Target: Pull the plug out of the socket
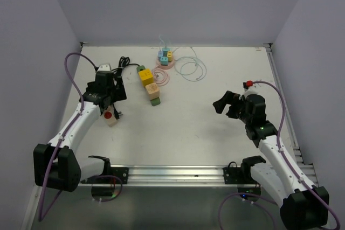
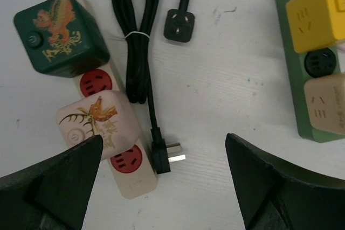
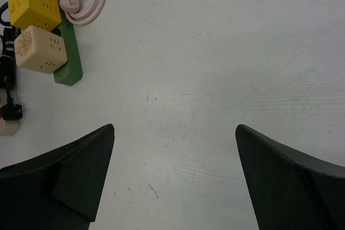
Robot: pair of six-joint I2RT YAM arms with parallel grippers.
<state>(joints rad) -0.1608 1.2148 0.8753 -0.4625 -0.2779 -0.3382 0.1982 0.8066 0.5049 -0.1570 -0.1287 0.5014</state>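
The plug [image 1: 118,114], in the top view, is a black speck on the table at 5 o'clock of the left gripper [image 1: 114,106], just beside the cream socket strip [image 1: 111,118]. The left wrist view shows it lying flat, out of the strip, prongs toward 3 o'clock and cable toward 12, between the wide-spread jaws. In the right wrist view the right gripper [image 3: 175,129] is also spread wide over the table [image 3: 215,68], with the strip's end far off at 9 o'clock.
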